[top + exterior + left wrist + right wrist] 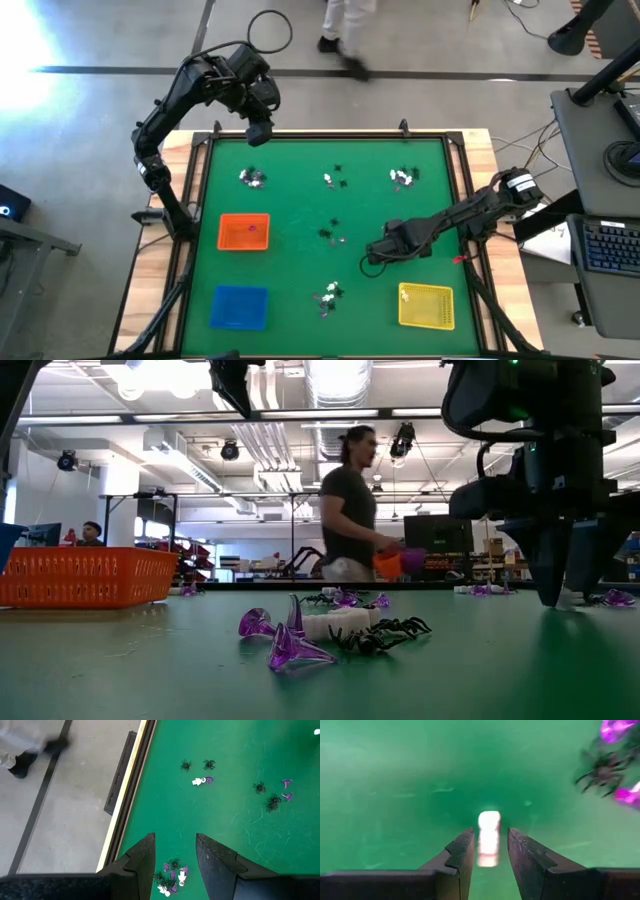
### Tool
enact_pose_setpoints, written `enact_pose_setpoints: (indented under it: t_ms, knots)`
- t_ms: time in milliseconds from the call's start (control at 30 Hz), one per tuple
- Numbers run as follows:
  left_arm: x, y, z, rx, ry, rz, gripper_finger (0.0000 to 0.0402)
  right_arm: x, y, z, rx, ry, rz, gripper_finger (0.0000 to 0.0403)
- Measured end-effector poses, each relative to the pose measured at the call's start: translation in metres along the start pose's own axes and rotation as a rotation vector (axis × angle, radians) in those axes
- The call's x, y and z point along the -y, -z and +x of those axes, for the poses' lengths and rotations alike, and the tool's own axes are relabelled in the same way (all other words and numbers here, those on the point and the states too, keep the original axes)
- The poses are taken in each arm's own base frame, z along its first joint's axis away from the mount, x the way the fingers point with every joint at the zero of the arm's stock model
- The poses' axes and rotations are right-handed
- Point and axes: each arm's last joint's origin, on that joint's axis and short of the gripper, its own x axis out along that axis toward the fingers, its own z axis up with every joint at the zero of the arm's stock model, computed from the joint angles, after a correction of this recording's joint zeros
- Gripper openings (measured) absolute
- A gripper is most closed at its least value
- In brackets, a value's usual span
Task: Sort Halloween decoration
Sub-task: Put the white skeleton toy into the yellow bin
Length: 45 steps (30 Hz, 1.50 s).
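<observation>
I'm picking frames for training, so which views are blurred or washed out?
High view: glare whitens the floor at the upper left, and the walking person is smeared. Right wrist view: soft all over; the white trinket between the right gripper fingers glows without detail, and the spider is fuzzy. Low view: ceiling lights blow out. Left wrist view: sharp on the green mat.
</observation>
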Motion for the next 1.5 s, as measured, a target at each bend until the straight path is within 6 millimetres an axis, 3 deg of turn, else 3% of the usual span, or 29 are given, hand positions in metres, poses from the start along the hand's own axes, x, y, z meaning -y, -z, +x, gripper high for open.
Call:
enact_pose_setpoints:
  t_ms: [233, 467, 633, 767, 967, 1167, 1500]
  knots:
    - [0.000, 0.000, 0.000, 0.000, 0.000, 0.007, 0.0123, 0.004, 0.000, 0.009, -0.006, 0.006, -0.008, 0.0105]
    - [0.000, 0.000, 0.000, 0.000, -0.001, 0.006, 0.0123, 0.002, 0.000, 0.010, -0.012, 0.005, -0.070, 0.0022]
    - [0.000, 0.000, 0.000, 0.000, -0.001, 0.006, 0.0123, 0.000, 0.000, 0.007, -0.015, -0.002, -0.094, 0.0018]
    - [0.000, 0.000, 0.000, -0.001, -0.001, 0.005, 0.0123, -0.006, 0.002, -0.005, -0.031, -0.026, -0.131, 0.0017]
    - [0.000, 0.000, 0.000, -0.001, -0.002, 0.012, 0.0123, -0.014, 0.008, -0.041, -0.024, -0.013, -0.186, 0.0016]
    - [0.000, 0.000, 0.000, -0.002, -0.004, 0.018, 0.0123, -0.020, 0.033, -0.084, -0.033, -0.026, -0.246, 0.0015]
    - [0.000, 0.000, 0.000, -0.002, -0.004, 0.020, 0.0123, -0.008, 0.103, -0.116, -0.093, -0.103, -0.199, 0.0015]
